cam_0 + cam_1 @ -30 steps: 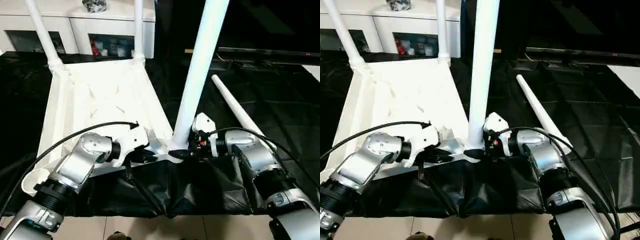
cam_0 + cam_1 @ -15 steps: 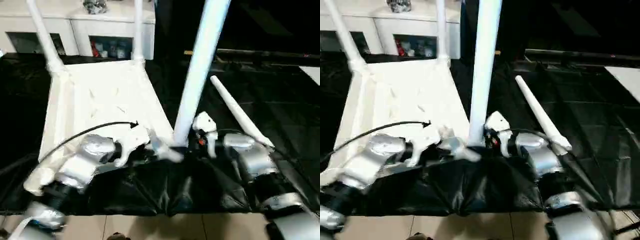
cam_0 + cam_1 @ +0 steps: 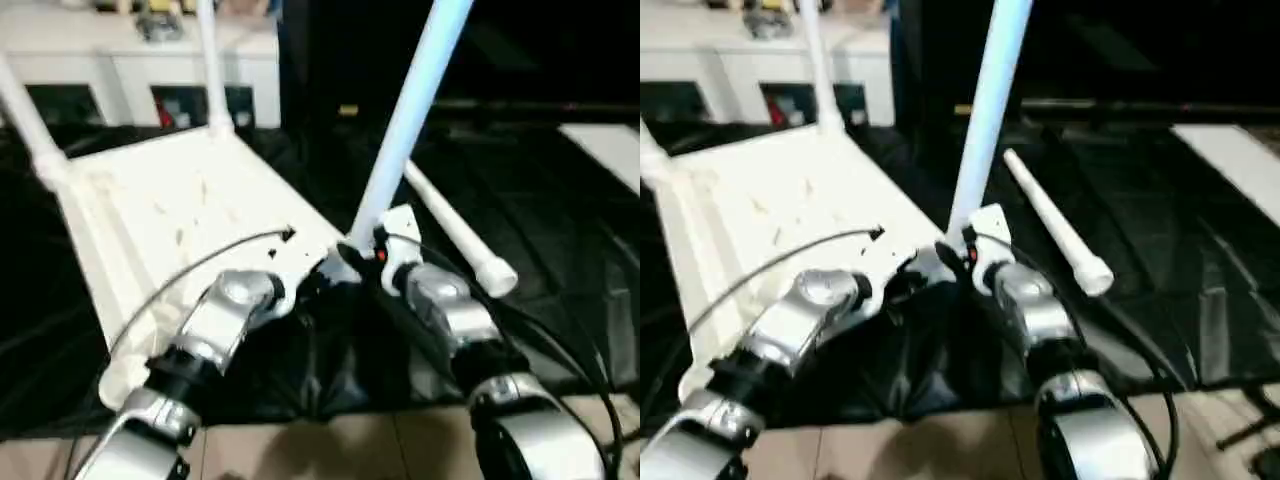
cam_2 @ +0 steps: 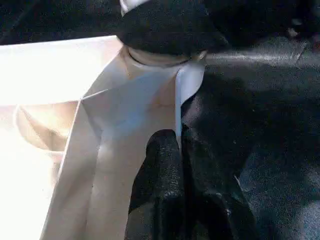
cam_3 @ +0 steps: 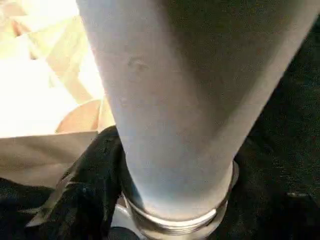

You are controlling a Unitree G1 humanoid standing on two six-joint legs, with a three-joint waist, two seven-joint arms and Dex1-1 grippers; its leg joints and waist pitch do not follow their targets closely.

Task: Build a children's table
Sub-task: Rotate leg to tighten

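Both arms swung inward, tabletop (image 3: 190, 210) corner turned away from robot.
Left gripper (image 4: 175, 150) pinched on tabletop rim; right gripper (image 3: 352, 255) clamps upright leg (image 3: 405, 130) base; spare leg (image 3: 460, 240) on desk (image 3: 560, 230).

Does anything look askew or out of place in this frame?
One leg at the tabletop's near corner, gripped at its base by the right gripper, leans instead of standing straight. A fourth leg lies loose on the black cover.

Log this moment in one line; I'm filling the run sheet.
table top upside down | third leg in near corner, right hand around base | left hand pinching rim | fourth leg loose
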